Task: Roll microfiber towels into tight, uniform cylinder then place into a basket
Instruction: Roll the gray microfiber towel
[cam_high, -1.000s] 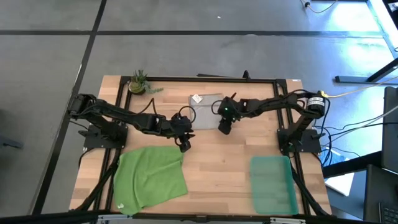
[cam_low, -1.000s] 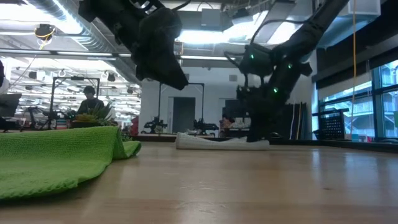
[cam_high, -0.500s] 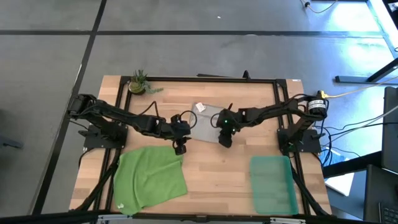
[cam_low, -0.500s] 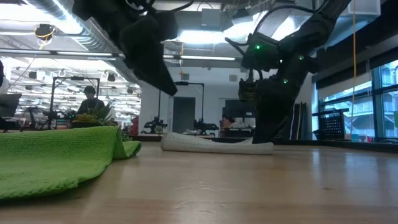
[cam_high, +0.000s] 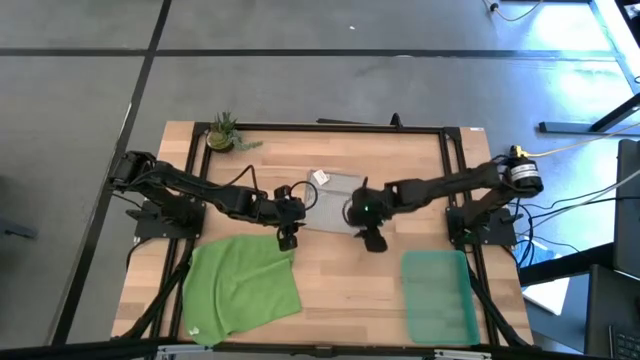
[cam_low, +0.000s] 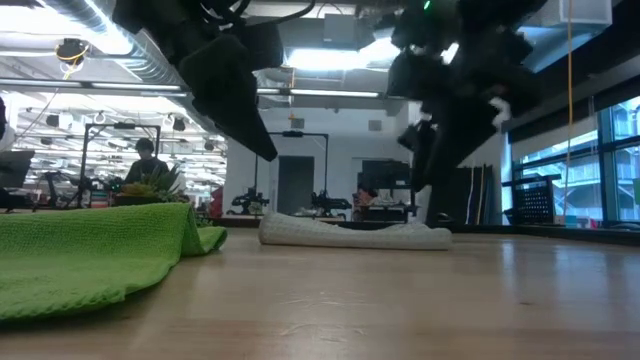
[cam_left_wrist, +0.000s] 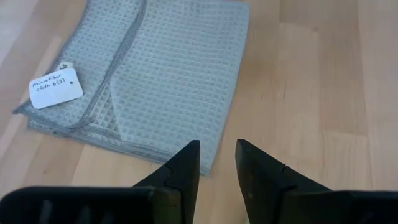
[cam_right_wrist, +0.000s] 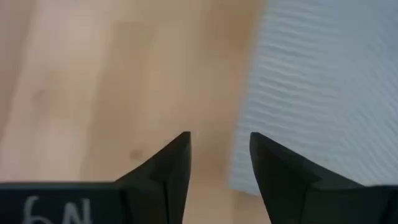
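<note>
The grey towel (cam_high: 333, 189) lies folded flat on the wooden table (cam_high: 350, 280), toward its far middle, with its white tag (cam_left_wrist: 56, 88) at the far left corner and one hemmed flap turned over. The left gripper (cam_high: 287, 238) hangs above the table just beside the towel's near left corner, its fingers (cam_left_wrist: 184, 171) a little apart with bare wood between them, holding nothing. The right gripper (cam_high: 374, 242) hovers over the table at the towel's near right edge, its fingers (cam_right_wrist: 166, 168) spread with a clear gap and nothing in it. The green towel (cam_high: 241, 281) lies spread and slightly rumpled at the near left of the table. The basket (cam_high: 438, 295) sits at the near right, well apart from both towels. A small potted plant (cam_high: 222, 131) stands at the far left corner.
</note>
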